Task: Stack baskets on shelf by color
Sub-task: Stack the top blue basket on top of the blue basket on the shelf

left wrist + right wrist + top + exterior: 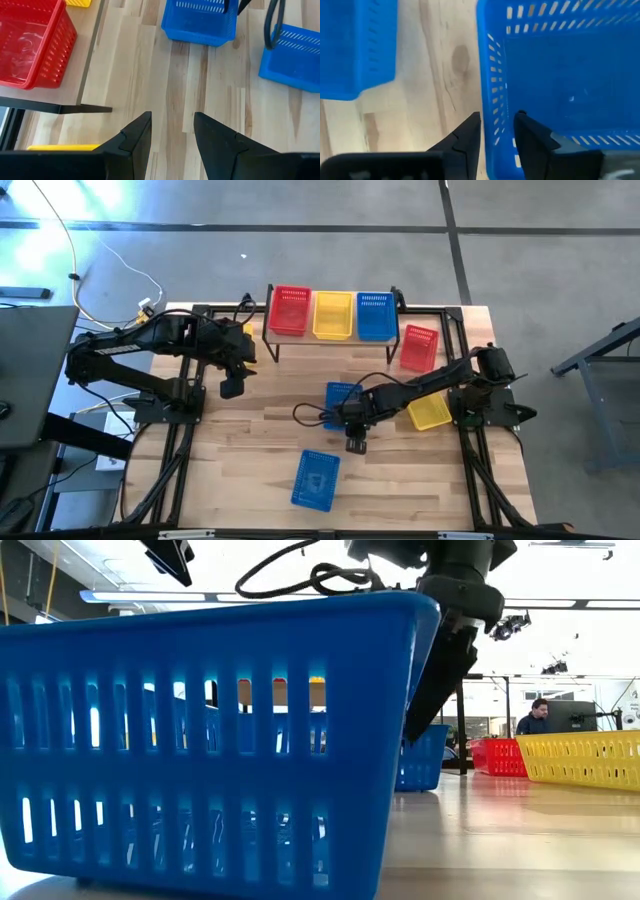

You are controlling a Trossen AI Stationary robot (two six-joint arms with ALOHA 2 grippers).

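The shelf (330, 340) stands at the table's far side and carries a red (290, 310), a yellow (333, 314) and a blue basket (376, 316) side by side. On the tabletop rest a red basket (420, 347), a yellow basket (428, 413) and two blue baskets, one mid-table (340, 395) and one near the near edge (317, 478). My right gripper (497, 122) is down at the mid-table blue basket, closing on its wall. My left gripper (172, 125) hovers open above bare table, left of the shelf (232, 387). My right gripper is closing on the mid-table blue basket's slotted side wall (492, 95), the one facing the other loose blue basket. One finger (470, 135) is outside and the other finger (530, 135) inside. It comes from above, pointing down. The basket's bottom rests on the table (420, 780).
A yellow piece (60, 147) shows under my left arm near the shelf's left leg. The near blue basket (200, 740) fills the low view's foreground. A person (537, 717) sits in the room behind. Bare wood lies between the shelf and the blue baskets (200, 85).
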